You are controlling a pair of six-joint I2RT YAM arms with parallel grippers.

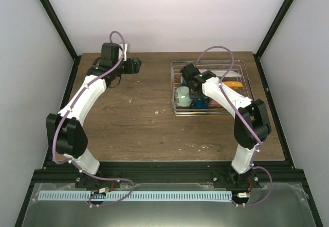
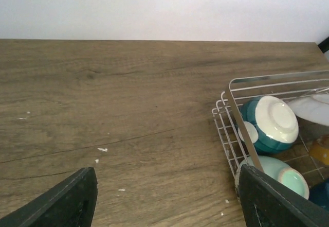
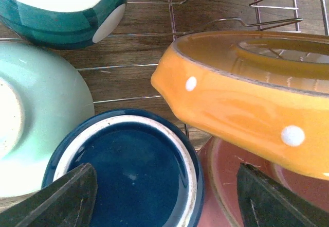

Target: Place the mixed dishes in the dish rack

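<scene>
Bench [image 2: 128, 98]: wood-grain top, matt, slightly rough, pale crumbs on it. Dish rack [image 2: 241, 116]: thin bare metal wire, shiny silver. Right wrist view: orange dotted plate [image 3: 241, 98] at 3 o'clock, glazed ceramic, high gloss, duller gritty line along the rim. Dark blue mug [image 3: 128, 175] at 6, glossy glaze, pale matt foot ring. Pale green bowl [image 3: 46, 119] at 9, smooth, satin sheen. Cream bowl with blue outside [image 3: 67, 16] at 11, glossy. Pink plate [image 3: 231, 191] at 5, glossy. Right tool [image 3: 164, 204] fingers [image 3: 64, 198]: matt black, plastic-looking.
</scene>
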